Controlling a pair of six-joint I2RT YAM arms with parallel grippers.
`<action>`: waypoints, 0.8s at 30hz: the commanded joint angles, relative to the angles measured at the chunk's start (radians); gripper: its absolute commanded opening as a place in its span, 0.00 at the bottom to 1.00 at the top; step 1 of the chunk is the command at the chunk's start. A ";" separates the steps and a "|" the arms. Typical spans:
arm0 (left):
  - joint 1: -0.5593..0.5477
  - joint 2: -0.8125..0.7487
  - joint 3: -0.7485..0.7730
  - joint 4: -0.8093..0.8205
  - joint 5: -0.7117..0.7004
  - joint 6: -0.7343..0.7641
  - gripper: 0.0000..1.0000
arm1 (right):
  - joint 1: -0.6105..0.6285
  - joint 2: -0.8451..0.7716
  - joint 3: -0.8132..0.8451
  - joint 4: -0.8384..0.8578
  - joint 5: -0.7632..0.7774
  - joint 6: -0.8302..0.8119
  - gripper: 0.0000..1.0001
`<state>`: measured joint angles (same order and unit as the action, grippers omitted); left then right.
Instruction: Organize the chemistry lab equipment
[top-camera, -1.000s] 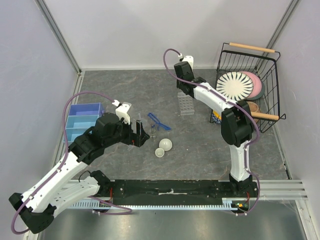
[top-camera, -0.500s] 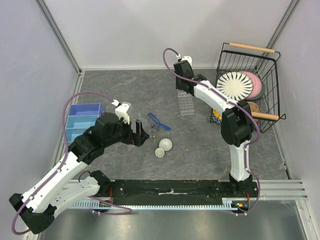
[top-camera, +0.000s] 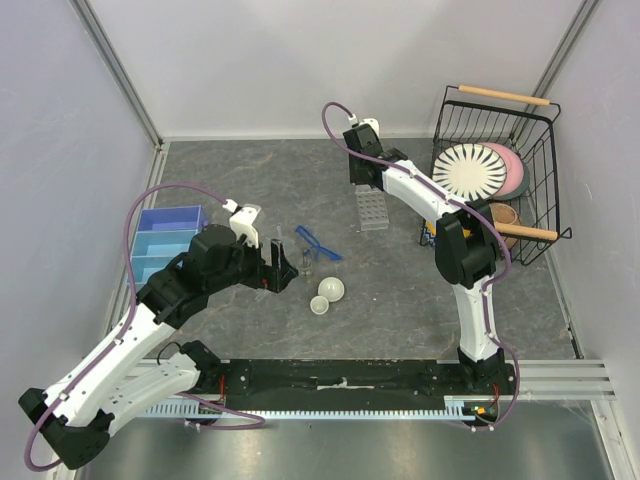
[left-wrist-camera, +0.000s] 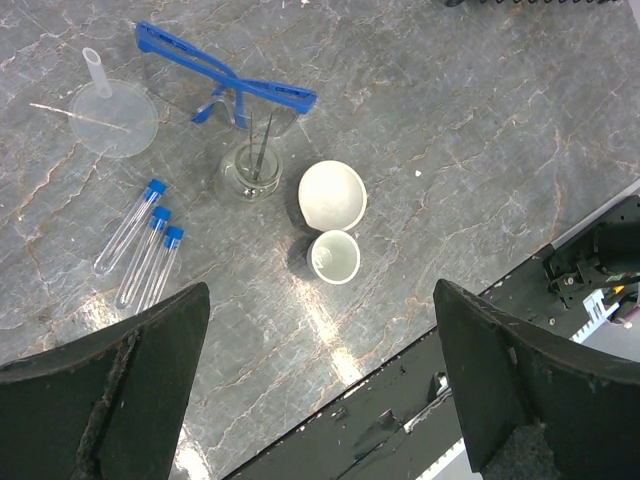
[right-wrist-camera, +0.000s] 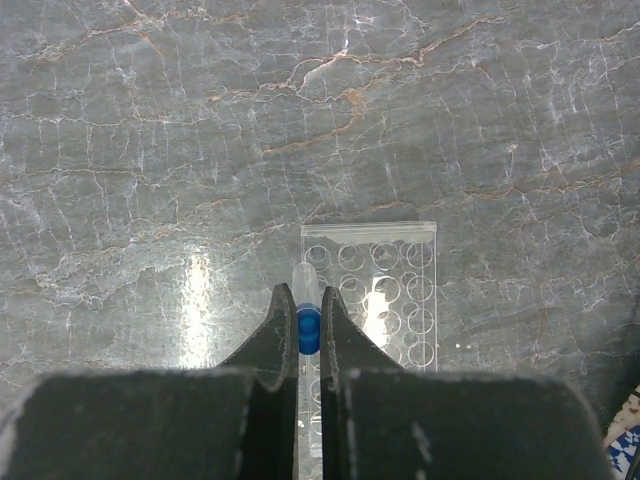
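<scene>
Right tool (right-wrist-camera: 307, 300) is pinching fully shut on one blue-capped tube (right-wrist-camera: 308, 328), gripping it at the cap with the clear end pointing away from the wrist. It's hovering at the far middle of the counter (top-camera: 400, 290). In the wrist view the tube's clear end is sitting over the left edge of the tube rack (right-wrist-camera: 390, 290). Can't tell if it's touching the rack or lining up with a hole. The rack is lying flat on the counter, and the holes I can see are showing nothing inside.

Left tool (top-camera: 282, 267) is hanging wide open, holding nothing, above the cluster at counter centre-left.

Under it:
- three loose tubes (left-wrist-camera: 145, 258) are lying side by side, caps pointing the same way
- clear funnel (left-wrist-camera: 113, 118) is lying just beyond them
- safety glasses (left-wrist-camera: 225, 85) are resting beside the funnel
- small glass beaker (left-wrist-camera: 250, 178) with a thin rod is standing just beside the glasses
- wider white dish (left-wrist-camera: 332, 193) and smaller white dish (left-wrist-camera: 335, 257) are sitting just beside each other, next to the beaker

Blue bins (top-camera: 165, 240) are sitting at the left wall. Black wire basket (top-camera: 545, 180) is holding plates (top-camera: 475, 170) at the right, well apart from the rack.
</scene>
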<state>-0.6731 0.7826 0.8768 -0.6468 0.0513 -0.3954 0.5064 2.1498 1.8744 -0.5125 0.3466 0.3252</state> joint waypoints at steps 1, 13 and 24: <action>0.009 -0.013 -0.004 0.050 0.027 0.024 1.00 | 0.001 0.004 0.032 0.000 0.006 -0.012 0.00; 0.023 -0.008 -0.006 0.055 0.044 0.026 1.00 | -0.003 0.042 0.058 -0.011 0.034 -0.020 0.00; 0.033 -0.005 -0.007 0.059 0.056 0.026 1.00 | -0.020 0.047 0.062 -0.014 0.028 -0.023 0.00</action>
<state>-0.6491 0.7826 0.8764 -0.6277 0.0864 -0.3954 0.4946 2.1914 1.8969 -0.5182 0.3637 0.3138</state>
